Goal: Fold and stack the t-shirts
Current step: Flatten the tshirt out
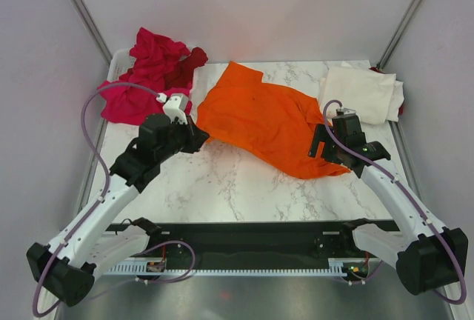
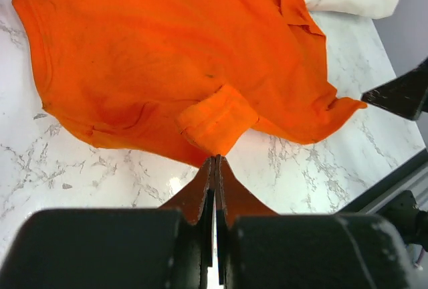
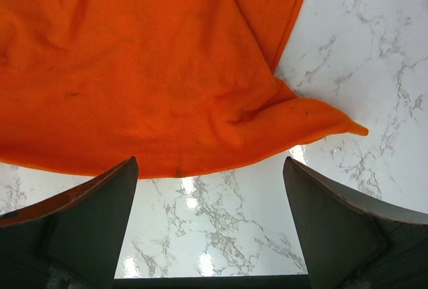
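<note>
Orange shirt (image 1: 259, 116): spread out in the middle of the table (image 1: 222, 187).
Left gripper (image 2: 215, 160): shut tight, pinching the sleeve (image 2: 217, 118) (just its tip).
Right gripper (image 3: 209, 163): wide open above the shirt's edge, holding nothing.
Cream shirt (image 1: 359, 92): far right corner.

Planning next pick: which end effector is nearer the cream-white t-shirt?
Right. The right end effector is just in front of the cream-white t-shirt; the left end effector sits across the orange t-shirt.
</note>
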Robot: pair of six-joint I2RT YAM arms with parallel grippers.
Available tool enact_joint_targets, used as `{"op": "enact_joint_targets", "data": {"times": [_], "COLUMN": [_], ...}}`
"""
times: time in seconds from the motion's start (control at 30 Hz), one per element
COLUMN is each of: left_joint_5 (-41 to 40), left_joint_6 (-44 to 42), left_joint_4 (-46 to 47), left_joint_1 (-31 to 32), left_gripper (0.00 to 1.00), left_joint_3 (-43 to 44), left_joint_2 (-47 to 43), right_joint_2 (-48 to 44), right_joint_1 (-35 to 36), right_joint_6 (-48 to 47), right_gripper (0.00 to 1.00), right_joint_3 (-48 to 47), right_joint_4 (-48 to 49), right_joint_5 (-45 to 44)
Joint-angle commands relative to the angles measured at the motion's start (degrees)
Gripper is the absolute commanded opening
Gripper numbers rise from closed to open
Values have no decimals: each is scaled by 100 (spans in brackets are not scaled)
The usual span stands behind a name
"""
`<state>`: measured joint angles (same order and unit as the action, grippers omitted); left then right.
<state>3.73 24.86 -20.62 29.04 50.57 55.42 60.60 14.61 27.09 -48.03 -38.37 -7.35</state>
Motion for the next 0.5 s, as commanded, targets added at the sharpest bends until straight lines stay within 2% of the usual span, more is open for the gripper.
{"op": "enact_joint_targets", "data": {"times": [0.0,0.2,0.37,0.47], "left_joint_5": [417,708,902,919], "left_joint_6": [-289,-140,-183,-201], "left_joint_4": [-249,-258,-311,-355], "left_joint_1": [23,23,23,23], "left_gripper": [2,2,2,2], "left_joint_3": [-99,-854,-1338,-1286], "left_joint_2": [-136,-637,-849,-796], "right_joint_2": [-22,-338,-567,-549], "right_joint_1": [-2,-2,-20,-344], "right_joint_6": [-46,269,1060,1544], "right_gripper": [98,98,98,98], "right_joint_3": [39,48,618,1032], "right_joint_4": [128,-82,-83,-48], "right_joint_5": [32,147,32,146]}}
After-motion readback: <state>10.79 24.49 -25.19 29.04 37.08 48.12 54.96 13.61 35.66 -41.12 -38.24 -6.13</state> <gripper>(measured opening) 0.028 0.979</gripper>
